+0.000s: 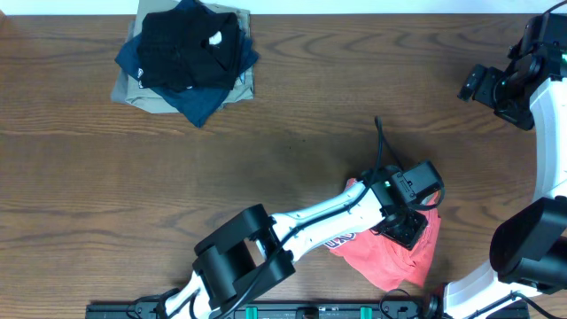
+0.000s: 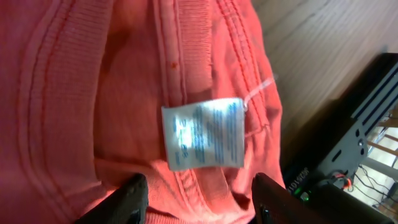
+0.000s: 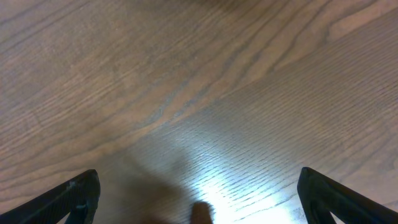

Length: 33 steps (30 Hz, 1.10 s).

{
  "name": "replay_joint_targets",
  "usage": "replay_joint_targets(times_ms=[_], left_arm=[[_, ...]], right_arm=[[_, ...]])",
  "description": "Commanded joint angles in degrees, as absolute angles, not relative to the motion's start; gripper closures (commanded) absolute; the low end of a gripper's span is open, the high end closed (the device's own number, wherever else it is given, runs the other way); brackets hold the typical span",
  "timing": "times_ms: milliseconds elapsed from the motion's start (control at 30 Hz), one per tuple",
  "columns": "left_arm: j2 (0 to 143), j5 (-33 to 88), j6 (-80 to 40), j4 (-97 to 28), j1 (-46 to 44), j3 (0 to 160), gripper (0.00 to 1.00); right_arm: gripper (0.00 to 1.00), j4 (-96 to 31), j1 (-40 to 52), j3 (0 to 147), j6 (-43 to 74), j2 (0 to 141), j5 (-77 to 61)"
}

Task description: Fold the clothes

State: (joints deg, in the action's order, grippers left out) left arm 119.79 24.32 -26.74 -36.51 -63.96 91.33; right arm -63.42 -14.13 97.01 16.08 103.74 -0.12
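The clothes, a crumpled red-orange T-shirt (image 1: 394, 261), lie near the table's front edge, right of centre, with a bit of white lettering (image 1: 342, 239) showing. My left gripper (image 1: 406, 228) is just above the T-shirt. In the left wrist view the T-shirt (image 2: 93, 93) fills most of the frame, with its collar seam and a white care label (image 2: 202, 134). There my left gripper (image 2: 199, 202) is open, its fingers set apart above a loose fold of fabric. My right gripper (image 1: 477, 84) hovers at the far right, away from the shirt, and is open (image 3: 199, 202) over bare wood.
A stack of folded black, navy and khaki garments (image 1: 186, 58) sits at the back left. A black rail (image 1: 266, 310) runs along the front edge. The right arm's base (image 1: 532, 248) stands at the front right corner.
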Motion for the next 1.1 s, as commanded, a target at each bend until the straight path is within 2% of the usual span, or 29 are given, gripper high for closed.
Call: replay_joint_targets(times_ms=[0,233,400,500,633,667,900,933,967,1000,1067], left_arm=[[121.05,25.32,-26.02,-35.27,-64.29,91.29,0.45],[121.51,25.3,-26.46,-33.23,-64.6,91.29,0.47],[121.54,25.28,-26.44,-33.23,-64.6,91.29,0.66],[121.54,25.28,-26.46,-33.23,-64.6,91.29,0.73],[121.54,25.28,-26.44,-33.23,-64.6,91.29,0.92],[121.54,25.28,-26.44,-33.23,-64.6,91.29,0.94],[121.54,25.04,-26.41,-33.26,-64.58,91.29,0.94],[121.51,24.49,-26.44,-33.93,-64.51,91.29,0.91],[121.51,23.97,-26.48,-34.79,-64.42,91.31,0.79],[121.51,23.68,-26.55,-35.77,-64.36,91.31,0.73],[121.54,23.31,-26.81,-37.95,-64.31,91.29,0.7]], right_arm=[[0.01,-63.46,-14.17,97.21,15.81,103.88,0.43],[0.01,-63.46,-14.2,97.23,15.81,103.88,0.43],[0.01,-63.46,-14.17,97.21,15.81,103.88,0.4],[0.01,-63.46,-14.22,97.21,15.81,103.88,0.43],[0.01,-63.46,-14.24,97.21,15.81,103.88,0.43],[0.01,-63.46,-14.24,97.21,15.81,103.88,0.43],[0.01,-63.46,-14.2,97.21,15.81,103.88,0.43],[0.01,-63.46,-14.2,97.21,15.81,103.88,0.43],[0.01,-63.46,-14.2,97.21,15.81,103.88,0.43],[0.01,-63.46,-14.2,97.21,15.81,103.88,0.4],[0.01,-63.46,-14.2,97.21,15.81,103.88,0.43]])
